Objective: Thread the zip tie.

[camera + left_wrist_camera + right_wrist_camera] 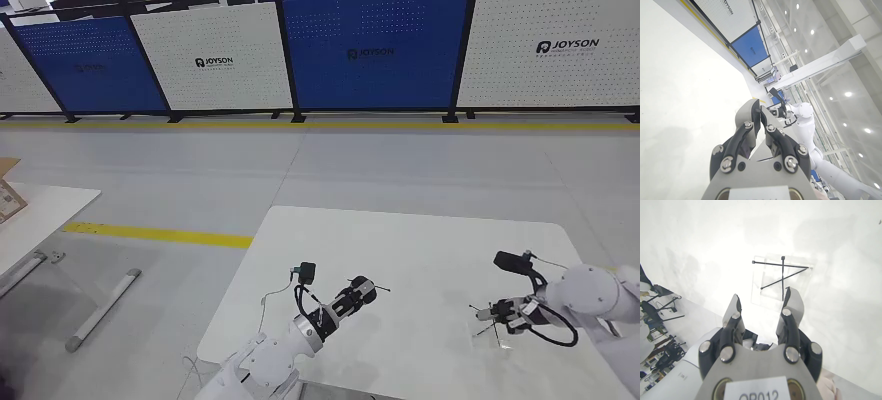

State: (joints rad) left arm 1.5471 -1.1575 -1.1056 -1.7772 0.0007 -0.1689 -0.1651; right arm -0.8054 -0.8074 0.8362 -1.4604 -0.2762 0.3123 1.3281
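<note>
Right wrist view: R claw spread over zip ties on clear tray; top view: L claw pinches one tie.

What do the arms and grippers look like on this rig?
The left arm and right arm have glossy white, rounded shells, with black cables looped at the wrists. The left gripper and right gripper match: grey metal bodies, black linkages with silver pins, grey fingers with black ribbed pads, and a white label at the base.
</note>
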